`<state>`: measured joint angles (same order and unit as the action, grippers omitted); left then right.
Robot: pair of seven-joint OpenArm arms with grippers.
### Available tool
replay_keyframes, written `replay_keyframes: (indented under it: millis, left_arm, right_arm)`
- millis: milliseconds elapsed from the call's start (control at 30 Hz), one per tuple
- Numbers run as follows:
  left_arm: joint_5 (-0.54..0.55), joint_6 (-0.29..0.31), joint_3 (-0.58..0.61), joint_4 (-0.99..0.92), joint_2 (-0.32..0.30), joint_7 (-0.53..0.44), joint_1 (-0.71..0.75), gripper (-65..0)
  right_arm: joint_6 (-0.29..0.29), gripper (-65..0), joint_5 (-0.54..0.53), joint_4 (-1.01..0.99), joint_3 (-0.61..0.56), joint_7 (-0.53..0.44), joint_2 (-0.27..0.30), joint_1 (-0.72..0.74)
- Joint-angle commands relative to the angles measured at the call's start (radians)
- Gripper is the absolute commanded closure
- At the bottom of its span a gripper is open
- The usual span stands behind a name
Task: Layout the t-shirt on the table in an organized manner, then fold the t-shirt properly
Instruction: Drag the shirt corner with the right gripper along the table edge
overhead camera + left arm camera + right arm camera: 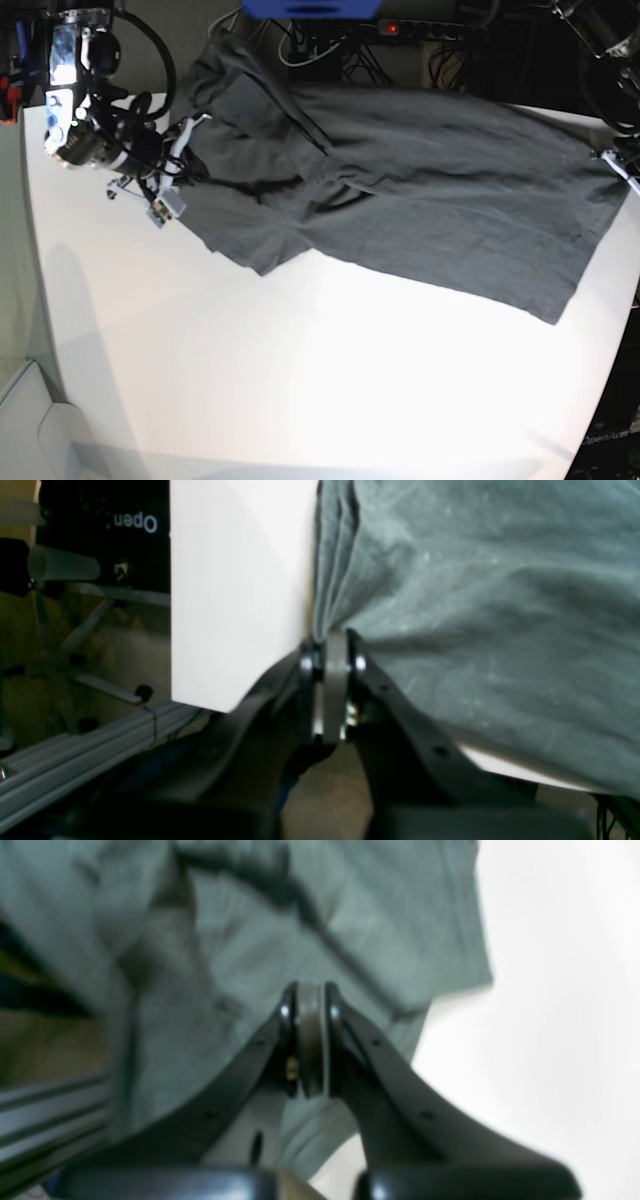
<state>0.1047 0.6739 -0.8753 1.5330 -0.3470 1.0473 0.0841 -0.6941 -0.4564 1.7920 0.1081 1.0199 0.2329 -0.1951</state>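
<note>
The dark grey t-shirt (420,190) lies spread across the far half of the white table (300,380), wrinkled, with one sleeve folded toward the front left. My right gripper (310,990) is at the shirt's left end (188,152), its jaws shut on nothing. At the table's right edge my left gripper (334,647) is shut on the t-shirt's (490,605) edge, and the cloth gathers into its tips. Only a small part of that gripper (618,165) shows in the base view.
The table's edge (240,605) runs just beside the left gripper, with metal frame rails (75,750) and floor below. Cables and a power strip (420,30) lie behind the far edge. A black arm (600,40) stands at the back right.
</note>
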Motion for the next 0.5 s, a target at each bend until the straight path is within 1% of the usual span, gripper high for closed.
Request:
replay_keyframes:
  millis: [0, 233, 400, 467]
  left_arm:
    - [0.003, -0.007, -0.005, 0.016, -0.022, -0.012, -0.007, -0.6]
    - [0.002, -0.007, -0.005, 0.014, -0.022, -0.012, -0.005, -0.6]
    - [-0.001, -0.007, -0.005, 0.014, -0.021, -0.012, -0.005, -0.6]
    - [0.002, -0.007, -0.005, 0.014, -0.021, -0.012, -0.005, -0.6]
  right_arm:
    - [-0.004, 0.0, 0.003, -0.028, 0.005, -0.01, 0.007, 0.007]
    - [-0.004, 0.0, 0.009, -0.243, 0.003, -0.085, 0.023, 0.061]
    - [-0.004, 0.0, 0.011, -0.418, 0.003, -0.122, 0.036, 0.15]
    - [-0.004, 0.0, 0.011, -0.501, 0.002, -0.146, 0.061, 0.196]
